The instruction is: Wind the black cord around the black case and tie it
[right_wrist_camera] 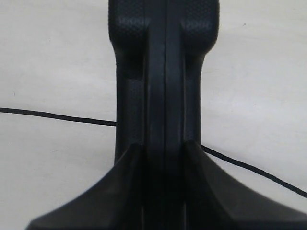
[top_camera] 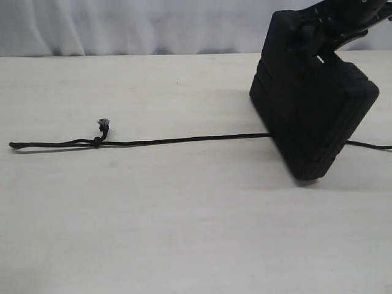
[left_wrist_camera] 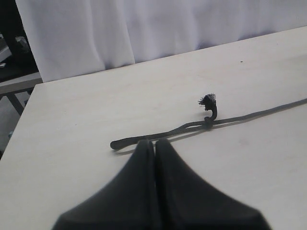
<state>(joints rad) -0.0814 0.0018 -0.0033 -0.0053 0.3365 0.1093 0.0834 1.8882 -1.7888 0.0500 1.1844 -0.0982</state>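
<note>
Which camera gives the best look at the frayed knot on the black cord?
The left wrist view: the frayed knot is close and sharp there. The exterior view shows it small. The right wrist view shows only plain cord.

A pale surface [top_camera: 184,233] carried a thin black cord [top_camera: 184,141] lying nearly straight from nine o'clock to three o'clock, its frayed knot [top_camera: 103,124] near the nine o'clock end. At three o'clock a tilted black case [top_camera: 312,116] covered part of the cord.
</note>
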